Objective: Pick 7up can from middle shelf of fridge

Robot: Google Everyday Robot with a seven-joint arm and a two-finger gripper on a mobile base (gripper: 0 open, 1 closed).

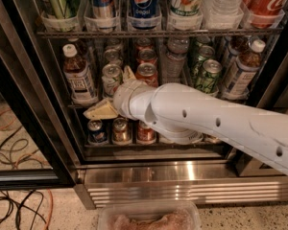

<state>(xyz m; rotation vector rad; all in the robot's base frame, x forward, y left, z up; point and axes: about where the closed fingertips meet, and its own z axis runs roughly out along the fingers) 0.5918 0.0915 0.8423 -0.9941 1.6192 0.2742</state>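
7up can (111, 78): stood upright, long axis vertical, front-left lane of the middle shelf (79, 106) in the fridge (182, 175). Hand (109, 93): directly before and slightly below the can, fingers spread, gripping nothing. Neighbours: brown bottle (78, 75) close left, red can (146, 74) close right, crowding the reach.

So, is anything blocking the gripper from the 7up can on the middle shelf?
Nothing visible does. The 7up can stands at the front of its lane on the middle shelf. The gripper is open right at it, one finger low on its left, the other up beside the red can.
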